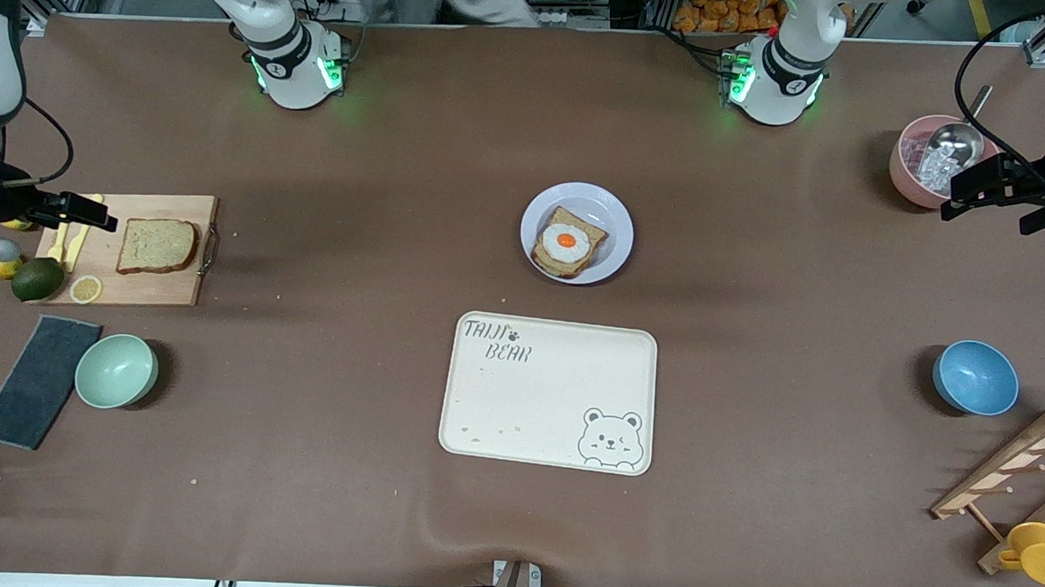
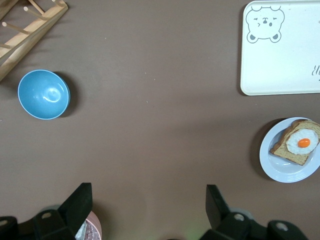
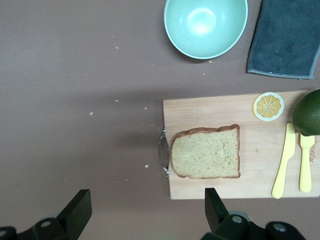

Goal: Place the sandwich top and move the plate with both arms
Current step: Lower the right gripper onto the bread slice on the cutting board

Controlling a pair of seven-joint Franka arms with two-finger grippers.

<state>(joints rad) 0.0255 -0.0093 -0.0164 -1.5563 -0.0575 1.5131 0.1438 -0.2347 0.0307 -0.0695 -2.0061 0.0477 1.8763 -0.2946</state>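
Note:
The sandwich top (image 1: 158, 246), a plain brown bread slice, lies on a wooden cutting board (image 1: 161, 291) toward the right arm's end of the table; it also shows in the right wrist view (image 3: 205, 152). The lavender-white plate (image 1: 614, 211) sits mid-table and bears a bread slice with a fried egg (image 1: 566, 242); the plate also shows in the left wrist view (image 2: 280, 170). My right gripper (image 1: 81, 211) (image 3: 146, 200) is open and empty, high by the board's edge, apart from the bread. My left gripper (image 1: 977, 185) (image 2: 148, 196) is open and empty, high over the pink bowl (image 1: 907, 182).
A cream bear-print tray (image 1: 549, 392) lies nearer the front camera than the plate. A green bowl (image 1: 116, 370), dark cloth (image 1: 38, 380), avocado (image 1: 36, 278) and lemon slice (image 1: 86, 289) sit by the board. A blue bowl (image 1: 975, 377), wooden rack (image 1: 1008, 478) and yellow cup (image 1: 1040, 553) stand at the left arm's end.

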